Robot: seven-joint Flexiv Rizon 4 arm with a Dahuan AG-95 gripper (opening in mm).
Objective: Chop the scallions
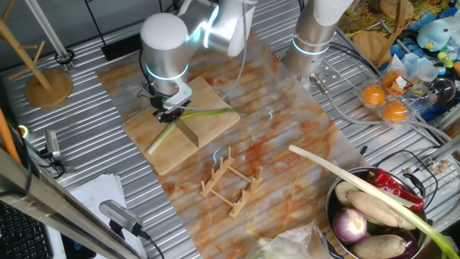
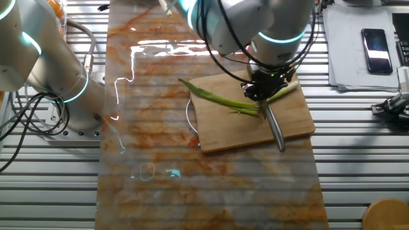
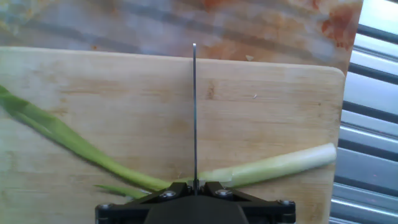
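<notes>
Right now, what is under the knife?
Under the knife lies the scallion, resting on the wooden cutting board. The hand hides the spot where blade meets stalk, so I cannot tell if it is cut through.

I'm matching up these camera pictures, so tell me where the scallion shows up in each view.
One fixed view: the scallion lies across the cutting board, left of centre, under the gripper.
The other fixed view: upper right, slanting across the board.
Hand view: along the bottom, white end right, under the knife blade.
Shared landmark: the cutting board.
</notes>
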